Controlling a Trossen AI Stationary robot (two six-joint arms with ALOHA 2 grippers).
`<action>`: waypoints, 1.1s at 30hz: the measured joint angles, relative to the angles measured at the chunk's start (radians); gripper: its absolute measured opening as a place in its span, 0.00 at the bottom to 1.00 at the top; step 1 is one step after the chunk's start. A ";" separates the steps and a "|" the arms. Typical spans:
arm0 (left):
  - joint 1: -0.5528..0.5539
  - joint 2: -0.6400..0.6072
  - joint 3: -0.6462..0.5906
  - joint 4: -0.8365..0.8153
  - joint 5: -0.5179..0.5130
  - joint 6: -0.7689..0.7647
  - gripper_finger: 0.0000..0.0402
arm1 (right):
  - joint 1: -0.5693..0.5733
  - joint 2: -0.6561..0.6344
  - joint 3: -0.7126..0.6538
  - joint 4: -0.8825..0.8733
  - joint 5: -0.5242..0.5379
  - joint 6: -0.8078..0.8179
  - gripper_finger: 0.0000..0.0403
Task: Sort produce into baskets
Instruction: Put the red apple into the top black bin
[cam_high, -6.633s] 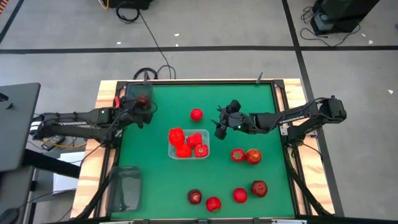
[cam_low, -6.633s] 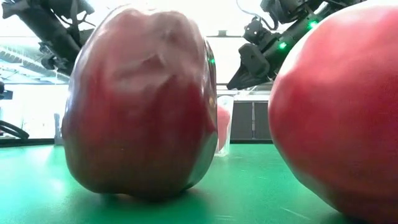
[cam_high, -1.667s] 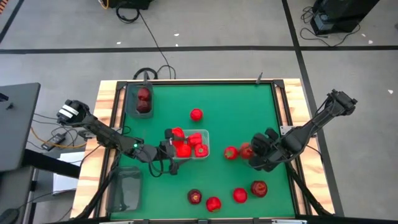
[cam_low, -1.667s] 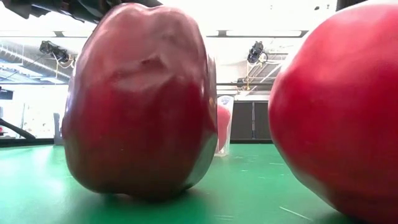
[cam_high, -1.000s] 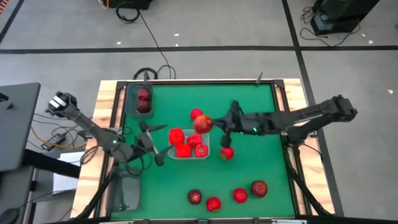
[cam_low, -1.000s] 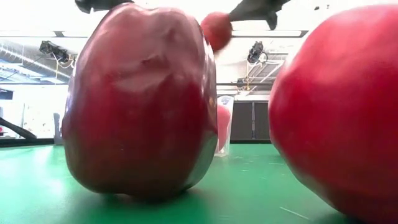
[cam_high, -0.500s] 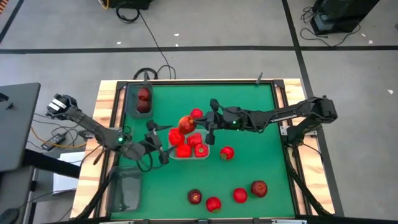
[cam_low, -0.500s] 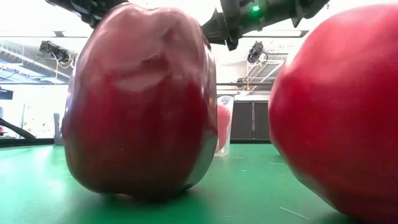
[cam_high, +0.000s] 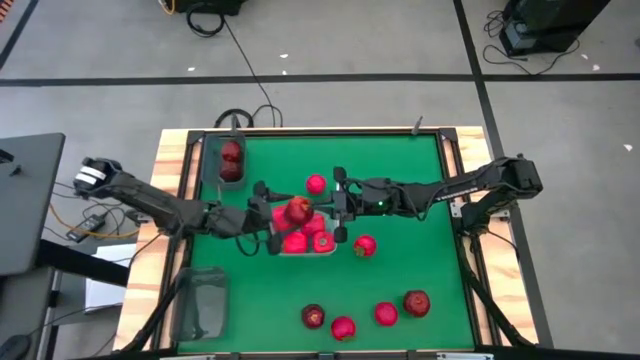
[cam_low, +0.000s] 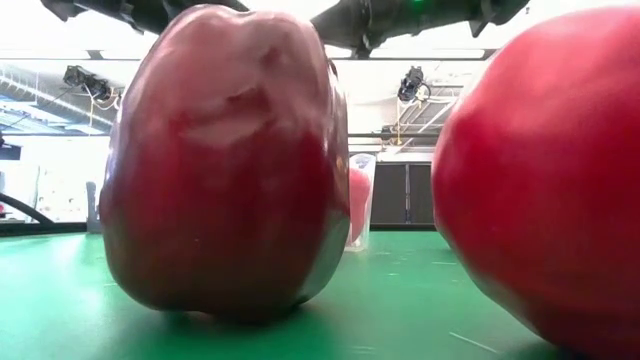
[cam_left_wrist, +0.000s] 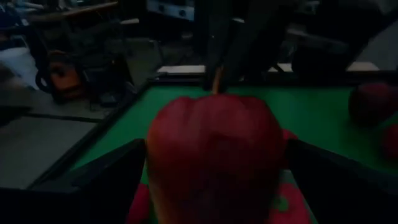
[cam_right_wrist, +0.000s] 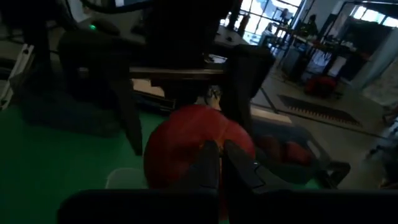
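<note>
A red apple hangs over the clear basket (cam_high: 327, 250) at the table's middle, which holds several red peppers. My right gripper (cam_high: 325, 208), reaching in from the right, is shut on it. My left gripper (cam_high: 280, 218) comes from the left and is open, one finger (cam_left_wrist: 106, 180) on each side of the apple (cam_left_wrist: 214, 162). I cannot tell whether they touch it. A smoky grey basket (cam_high: 228, 178) at the far left holds dark apples. Another grey basket (cam_high: 203, 300) stands near left. My right gripper pinches the apple at its top, where the stem (cam_left_wrist: 216, 79) runs up into the dark shut fingers (cam_right_wrist: 208, 162). The fingers come from the table's right, slanting down. The apple hangs upright below them, clear of the basket's contents.
A round red fruit (cam_high: 316, 184) lies beyond the clear basket and another (cam_high: 365, 245) to its right. Several fruits lie near the front edge, among them a maroon apple (cam_low: 225, 160) and a red one (cam_low: 540, 180) that fill the low view.
My right gripper has shut on the apple and carried it toward the table's left, from beside the clear basket to above it. My left gripper has moved toward the right and far edges until its open fingers flank the apple.
</note>
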 joint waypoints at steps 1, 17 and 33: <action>0.010 0.006 0.000 -0.001 0.015 0.000 0.98 | 0.003 0.000 0.000 0.002 -0.003 -0.001 0.02; 0.043 -0.021 0.000 -0.029 -0.024 0.044 0.79 | 0.013 -0.001 0.001 0.022 0.014 0.027 0.21; 0.420 -0.541 0.016 -0.842 -0.357 -0.413 0.83 | 0.064 -0.035 0.000 -0.369 0.416 0.340 0.35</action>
